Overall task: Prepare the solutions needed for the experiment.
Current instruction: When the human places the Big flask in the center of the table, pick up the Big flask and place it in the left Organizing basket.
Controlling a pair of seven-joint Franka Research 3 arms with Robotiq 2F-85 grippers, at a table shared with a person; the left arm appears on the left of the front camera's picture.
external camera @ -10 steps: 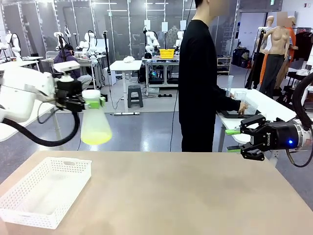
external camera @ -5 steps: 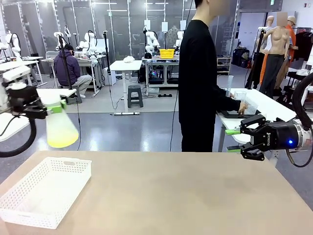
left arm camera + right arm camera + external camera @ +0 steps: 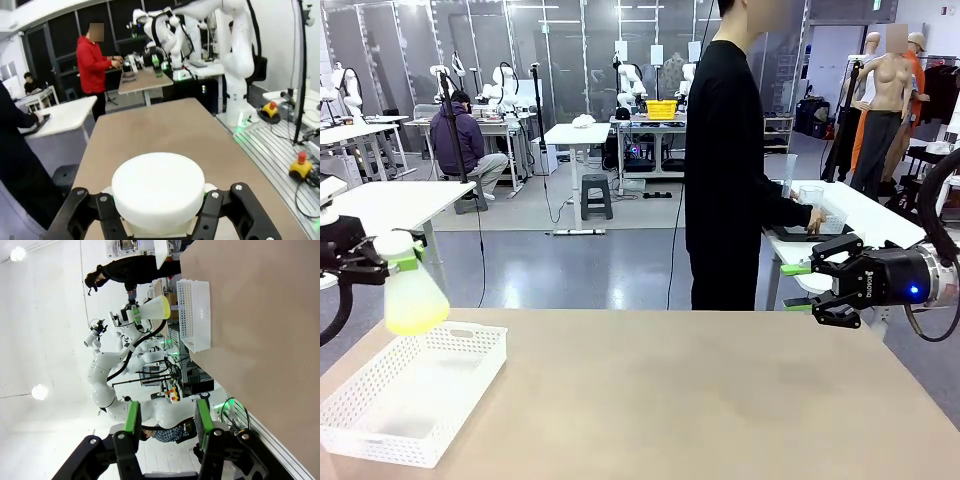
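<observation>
Your tan table (image 3: 700, 400) carries a white mesh basket (image 3: 410, 395) at its left end, with lab benches and a standing person (image 3: 730, 160) behind. Your left gripper (image 3: 375, 255) clamps the neck of a conical flask (image 3: 412, 290), whose yellow-green solutions (image 3: 415, 320) pool at its base above the basket's far edge. Your right gripper (image 3: 798, 288) hangs part-open, holding nothing, at the table's right.

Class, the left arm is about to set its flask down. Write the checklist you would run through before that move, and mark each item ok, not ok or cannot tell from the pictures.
1. Left gripper shut on the flask neck: ok.
2. Flask upright, yellow-green solution pooled at the bottom: ok.
3. White cap on the flask: ok; whether it is tight: cannot tell.
4. White basket below the flask free of things: ok.
5. Right gripper open, holding nothing, far from the flask: ok.
6. Person's hand away from the shared table: ok.
</observation>
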